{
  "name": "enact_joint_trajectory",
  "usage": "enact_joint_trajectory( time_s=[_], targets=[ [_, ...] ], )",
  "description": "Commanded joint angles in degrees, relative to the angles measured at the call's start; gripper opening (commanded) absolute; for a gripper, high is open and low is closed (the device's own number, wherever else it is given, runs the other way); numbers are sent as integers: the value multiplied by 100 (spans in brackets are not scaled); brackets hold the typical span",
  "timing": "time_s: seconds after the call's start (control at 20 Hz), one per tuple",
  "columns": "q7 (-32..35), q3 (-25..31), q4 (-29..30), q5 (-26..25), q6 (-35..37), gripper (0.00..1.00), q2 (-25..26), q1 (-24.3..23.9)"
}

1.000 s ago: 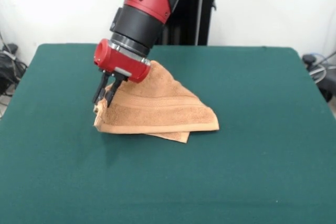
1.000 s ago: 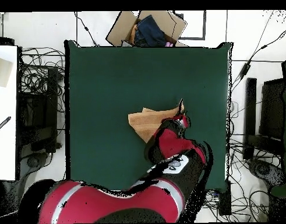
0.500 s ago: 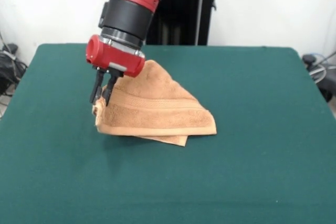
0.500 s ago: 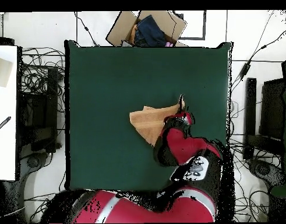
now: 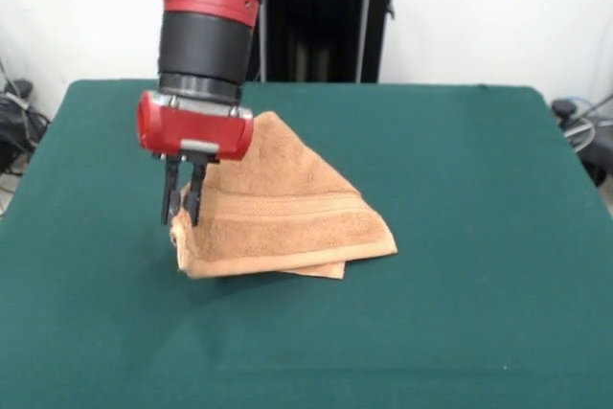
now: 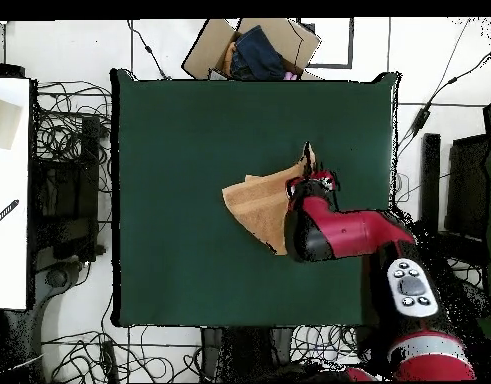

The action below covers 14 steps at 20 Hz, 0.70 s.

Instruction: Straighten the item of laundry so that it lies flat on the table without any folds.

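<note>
The gripper (image 5: 180, 206), jaws clamped on a left corner, holds the folded, peaked towel (image 5: 287, 213) on the table (image 5: 460, 189).

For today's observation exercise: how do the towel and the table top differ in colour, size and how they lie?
Colour: the towel is light orange-tan; the table is dark green. Size: the towel covers only a small patch, while the table is far larger. Pose: the towel is folded over itself, one corner pinched by the gripper; the table lies flat and even. Shared: both look like soft, matte fabric surfaces.
</note>
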Motion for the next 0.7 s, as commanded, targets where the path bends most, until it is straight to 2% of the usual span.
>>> enact_joint_trajectory(
  time_s=[0.05,0.15,0.25,0.5,0.7],
  targets=[
    [-380,2492,-195,-322,1072,0,30,-600],
    [-582,2920,-254,-177,1366,0,262,-811],
    [-562,3090,-328,5,1540,0,400,-870],
    [-622,3426,-674,49,1791,0,740,-996],
    [-637,3767,-631,39,1848,0,844,-1249]
  ],
)
